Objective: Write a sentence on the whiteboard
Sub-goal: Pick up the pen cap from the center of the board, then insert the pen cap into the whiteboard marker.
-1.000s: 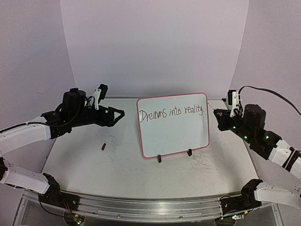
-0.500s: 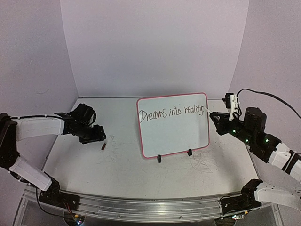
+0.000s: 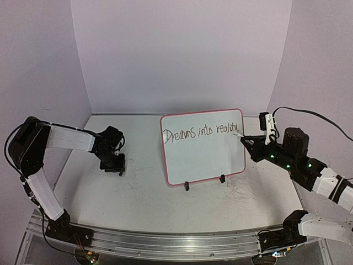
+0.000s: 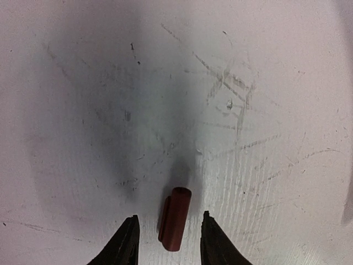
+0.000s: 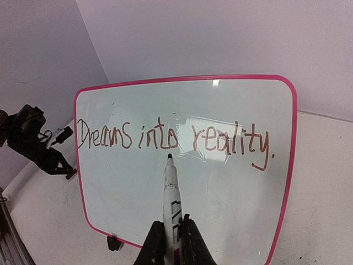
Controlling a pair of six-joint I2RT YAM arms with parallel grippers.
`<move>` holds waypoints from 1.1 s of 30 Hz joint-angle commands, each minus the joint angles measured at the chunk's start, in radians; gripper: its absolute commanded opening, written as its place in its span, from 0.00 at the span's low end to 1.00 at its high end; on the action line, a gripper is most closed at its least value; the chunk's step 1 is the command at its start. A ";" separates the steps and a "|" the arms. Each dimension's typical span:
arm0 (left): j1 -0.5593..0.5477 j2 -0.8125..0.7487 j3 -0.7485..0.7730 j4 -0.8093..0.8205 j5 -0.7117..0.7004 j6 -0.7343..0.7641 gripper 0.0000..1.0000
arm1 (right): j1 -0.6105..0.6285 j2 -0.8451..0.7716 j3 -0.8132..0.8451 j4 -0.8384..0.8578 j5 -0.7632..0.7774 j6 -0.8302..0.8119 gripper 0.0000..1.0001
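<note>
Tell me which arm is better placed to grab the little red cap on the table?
Left: the left fingers, open, hover over the red cap. The right fingers hold the marker by the whiteboard.

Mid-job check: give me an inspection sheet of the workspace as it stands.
Surface: white tabletop, scuffed with grey scribbles.
Job's things: whiteboard upright on black clip feet; sentence "Dreams into reality." across its top; marker uncapped, tip toward the board, contact unclear.
Clutter: dark red cap lying on the tabletop.
Tools: left tool open, straddling the cap; right tool shut on the marker.
Cables: black cable arcing off the right arm.
Surroundings: plain lilac walls; nothing else seen.
</note>
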 commanded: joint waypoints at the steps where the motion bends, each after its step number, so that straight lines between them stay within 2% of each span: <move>1: -0.022 0.044 0.038 0.005 -0.016 0.039 0.34 | -0.003 0.006 0.009 0.049 -0.020 0.016 0.00; 6: -0.034 0.046 -0.003 0.006 -0.051 0.028 0.29 | -0.002 0.013 0.013 0.049 -0.019 0.017 0.00; 12: -0.061 0.013 -0.039 0.005 -0.098 0.019 0.12 | -0.003 0.050 0.050 0.024 0.015 -0.001 0.00; 18: -0.070 -0.219 -0.070 0.004 -0.115 0.032 0.06 | -0.003 0.047 0.108 -0.067 0.075 -0.035 0.00; 22: -0.074 -0.407 -0.037 0.000 -0.106 0.069 0.03 | -0.002 0.045 0.154 -0.086 0.028 -0.007 0.00; 26: -0.089 -0.546 0.062 0.011 -0.025 0.193 0.02 | -0.002 0.092 0.217 -0.135 -0.086 0.020 0.00; 33: -0.282 -0.581 0.198 0.062 0.062 0.606 0.00 | -0.001 0.198 0.285 -0.141 -0.263 0.092 0.00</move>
